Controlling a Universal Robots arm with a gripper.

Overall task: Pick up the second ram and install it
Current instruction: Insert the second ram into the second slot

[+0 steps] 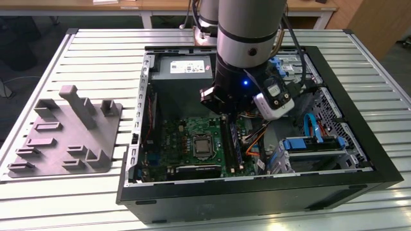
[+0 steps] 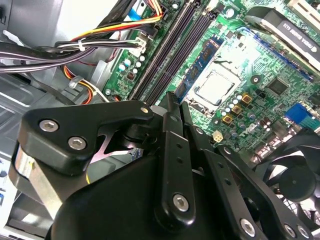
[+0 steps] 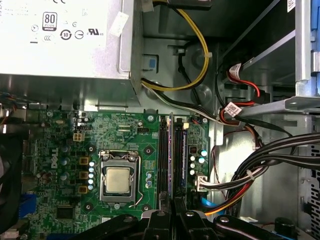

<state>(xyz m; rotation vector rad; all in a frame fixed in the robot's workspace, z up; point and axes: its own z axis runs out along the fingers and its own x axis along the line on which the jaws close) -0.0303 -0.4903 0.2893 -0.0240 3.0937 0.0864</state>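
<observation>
Black two-finger gripper (image 2: 172, 102) lowered inside the open black desktop computer case (image 1: 359, 144), over the green motherboard (image 3: 65, 145).

In both wrist views the fingers stand pressed together on the upper edge of the second ram (image 3: 171, 150), a long thin dark memory stick standing on edge among the black memory slots (image 3: 162, 155) beside the silver square processor socket (image 3: 119, 179). Grey power supply box (image 3: 60, 40) sits at the case end. Grey slotted plate with upright posts (image 1: 67, 132) lies on the white slatted table (image 1: 77, 202), at the exterior view's left of the case.
</observation>
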